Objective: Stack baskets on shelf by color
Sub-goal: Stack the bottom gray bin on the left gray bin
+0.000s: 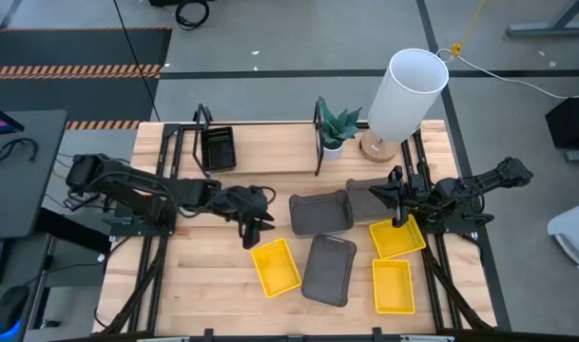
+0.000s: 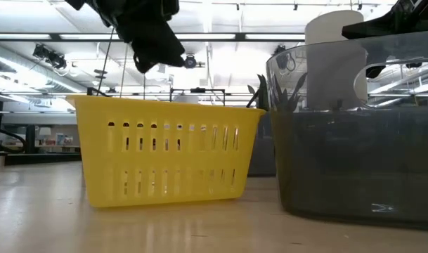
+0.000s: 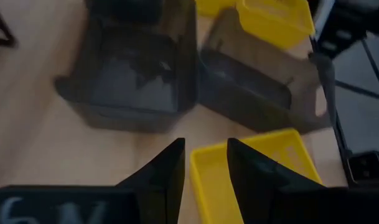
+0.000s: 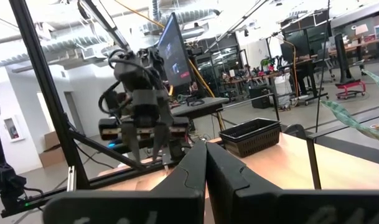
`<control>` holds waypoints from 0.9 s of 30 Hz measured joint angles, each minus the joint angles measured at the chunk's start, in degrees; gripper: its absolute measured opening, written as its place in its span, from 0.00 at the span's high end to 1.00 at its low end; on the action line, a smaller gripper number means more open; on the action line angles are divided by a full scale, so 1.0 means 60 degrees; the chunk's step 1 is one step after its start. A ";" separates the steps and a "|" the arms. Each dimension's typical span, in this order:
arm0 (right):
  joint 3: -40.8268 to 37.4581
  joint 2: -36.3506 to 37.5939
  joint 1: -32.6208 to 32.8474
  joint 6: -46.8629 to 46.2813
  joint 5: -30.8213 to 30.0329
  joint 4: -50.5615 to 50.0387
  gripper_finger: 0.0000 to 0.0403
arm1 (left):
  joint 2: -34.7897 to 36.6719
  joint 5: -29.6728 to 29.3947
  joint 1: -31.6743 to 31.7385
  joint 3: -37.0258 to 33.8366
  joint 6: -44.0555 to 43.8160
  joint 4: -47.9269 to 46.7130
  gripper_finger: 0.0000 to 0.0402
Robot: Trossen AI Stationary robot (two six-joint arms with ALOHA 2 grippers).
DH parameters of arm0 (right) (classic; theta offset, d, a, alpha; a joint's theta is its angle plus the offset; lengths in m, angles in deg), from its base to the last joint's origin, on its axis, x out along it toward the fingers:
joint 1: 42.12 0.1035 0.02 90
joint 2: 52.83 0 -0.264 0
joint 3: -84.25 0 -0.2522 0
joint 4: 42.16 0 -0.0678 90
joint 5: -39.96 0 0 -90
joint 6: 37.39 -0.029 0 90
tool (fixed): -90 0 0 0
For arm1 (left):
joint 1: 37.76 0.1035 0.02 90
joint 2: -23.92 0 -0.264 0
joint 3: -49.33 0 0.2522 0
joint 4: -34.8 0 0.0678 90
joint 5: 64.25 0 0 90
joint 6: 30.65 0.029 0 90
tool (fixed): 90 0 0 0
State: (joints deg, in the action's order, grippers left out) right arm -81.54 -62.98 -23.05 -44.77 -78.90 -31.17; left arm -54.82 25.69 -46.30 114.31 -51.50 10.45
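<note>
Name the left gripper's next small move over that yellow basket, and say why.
Probably move toward the front and a little right, over the yellow basket, while coming down. The left gripper is high up, just behind the basket's far end, its fingers slightly apart and holding nothing, so it must move across as well as down to reach the basket.

In the low view a grey basket (image 2: 354,165) runs off the right edge and stands in front of the plant and lamp. The left wrist view is blurred, and its nearest yellow basket (image 3: 257,168) is cut by the bottom edge. From above, the lamp's base is visible below its shade.
</note>
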 joint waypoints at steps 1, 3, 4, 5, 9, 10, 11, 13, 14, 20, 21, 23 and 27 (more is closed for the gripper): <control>0.0000 -0.0004 0.0004 0.0000 0.0004 0.0007 0.97 | -0.0177 0.0145 -0.0035 0.0079 -0.0008 -0.0072 0.69; 0.0000 -0.0002 0.0002 0.0000 0.0001 0.0005 0.97 | -0.0525 0.0375 -0.0135 0.0317 -0.0163 -0.0356 0.69; 0.0000 -0.0002 0.0004 -0.0002 0.0004 0.0002 0.97 | -0.0717 0.0510 -0.0194 0.0504 -0.0173 -0.0504 0.69; 0.0000 0.0000 0.0004 0.0000 0.0004 0.0006 0.97 | -0.0922 0.0628 -0.0266 0.0761 -0.0158 -0.0603 0.69; 0.0000 -0.0004 0.0003 -0.0004 0.0003 0.0005 0.97 | -0.1733 0.0726 -0.0642 0.1851 0.0417 -0.1360 0.69; 0.0000 0.0000 0.0004 0.0000 0.0002 0.0010 0.97 | -0.1947 0.0733 -0.0735 0.2130 0.0651 -0.1518 0.69; 0.0000 -0.0001 0.0004 -0.0004 0.0004 0.0003 0.97 | -0.2126 0.0734 -0.0821 0.2376 0.0893 -0.1733 0.69; 0.0000 -0.0004 0.0003 0.0000 0.0004 0.0003 0.97 | -0.2526 0.0753 -0.0971 0.2892 0.1441 -0.2022 0.69; 0.0000 -0.0003 0.0000 -0.0003 0.0004 0.0003 0.97 | -0.2714 0.0751 -0.1032 0.3112 0.1742 -0.2220 0.69; 0.0000 -0.0004 0.0003 -0.0003 0.0004 -0.0003 0.97 | -0.3797 0.0690 -0.1283 0.4421 0.3264 -0.2732 0.69; 0.0000 -0.0004 0.0004 0.0000 0.0004 0.0014 0.97 | -0.3913 0.0697 -0.1336 0.4572 0.3625 -0.2702 0.69; 0.0000 -0.0003 0.0003 -0.0003 0.0004 0.0000 0.97 | -0.4107 0.0691 -0.1441 0.4881 0.4570 -0.2827 0.69; 0.0000 -0.0004 0.0003 -0.0002 0.0004 -0.0005 0.97 | -0.4179 0.0635 -0.1669 0.5283 0.6827 -0.2907 0.69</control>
State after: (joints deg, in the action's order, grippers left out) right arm -81.54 -63.00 -23.03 -44.78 -78.88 -31.20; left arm -79.89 29.50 -56.31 146.01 -10.54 -6.99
